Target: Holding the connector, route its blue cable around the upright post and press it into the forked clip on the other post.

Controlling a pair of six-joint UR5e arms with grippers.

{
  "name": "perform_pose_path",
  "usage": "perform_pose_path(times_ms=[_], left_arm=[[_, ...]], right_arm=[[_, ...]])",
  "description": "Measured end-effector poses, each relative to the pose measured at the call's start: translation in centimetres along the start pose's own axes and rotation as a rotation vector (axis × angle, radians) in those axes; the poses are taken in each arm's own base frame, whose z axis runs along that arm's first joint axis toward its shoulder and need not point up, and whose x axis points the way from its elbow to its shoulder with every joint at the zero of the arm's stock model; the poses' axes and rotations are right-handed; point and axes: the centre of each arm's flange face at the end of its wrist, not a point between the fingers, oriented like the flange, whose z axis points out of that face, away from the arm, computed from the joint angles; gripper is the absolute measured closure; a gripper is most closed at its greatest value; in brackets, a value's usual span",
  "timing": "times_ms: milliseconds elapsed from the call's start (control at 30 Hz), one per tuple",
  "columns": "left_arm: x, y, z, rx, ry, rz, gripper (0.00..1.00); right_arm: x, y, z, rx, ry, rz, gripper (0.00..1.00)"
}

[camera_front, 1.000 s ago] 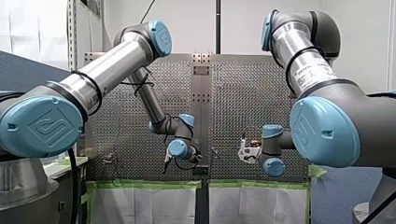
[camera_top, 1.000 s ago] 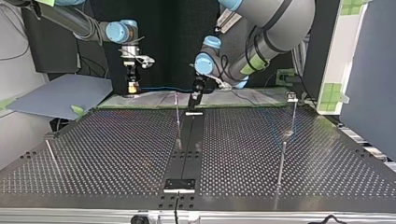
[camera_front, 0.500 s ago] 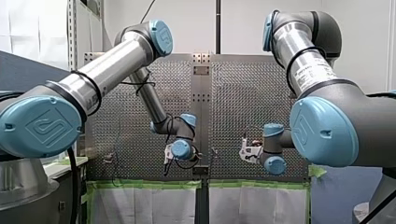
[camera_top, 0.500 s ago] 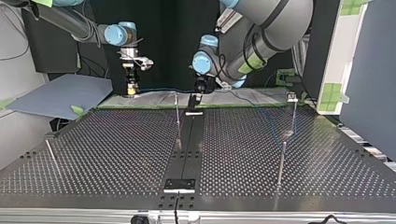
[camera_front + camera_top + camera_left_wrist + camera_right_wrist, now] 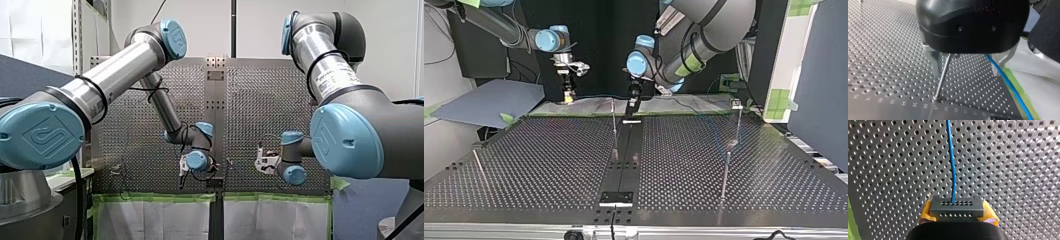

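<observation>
In the right wrist view my right gripper [image 5: 957, 213] has its yellow pads [image 5: 989, 214] shut on a grey perforated connector [image 5: 957, 206], and the blue cable [image 5: 951, 157] runs straight ahead from it over the table. In the top view this gripper [image 5: 568, 96] hangs at the back left, with the cable [image 5: 596, 95] stretched toward my left gripper [image 5: 631, 107]. In the left wrist view my left gripper [image 5: 965, 73] is open with its metal fingers [image 5: 934, 62] astride a thin upright post [image 5: 943, 73]. The cable [image 5: 1008, 85] passes by the other finger. A post with a clip [image 5: 737, 104] stands at the top view's right.
More thin posts rise from the perforated table [image 5: 549, 160]: one at the top view's front right [image 5: 725, 175] and a leaning one at front left [image 5: 478, 165]. A black strip [image 5: 624, 160] runs down the middle. Green tape and white sheeting [image 5: 584, 106] line the far edge.
My left gripper has shifted a little toward the top view's left, closer around the middle post. My right gripper with the connector has barely moved.
</observation>
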Motion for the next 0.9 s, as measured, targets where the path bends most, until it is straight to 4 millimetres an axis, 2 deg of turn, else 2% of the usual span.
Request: perform_pose_path(times_ms=[500,900], left_arm=[[-0.5,-1.8,-0.3,0.002,-0.033,-0.007,0.01],[-1.6,-5.0,-0.8,0.015,-0.104,-0.078,0.01]], right_arm=[[0.0,0.4,0.1,0.044,-0.008,0.003,0.69],[0.0,1.3,0.2,0.060,-0.009,0.008,0.69]])
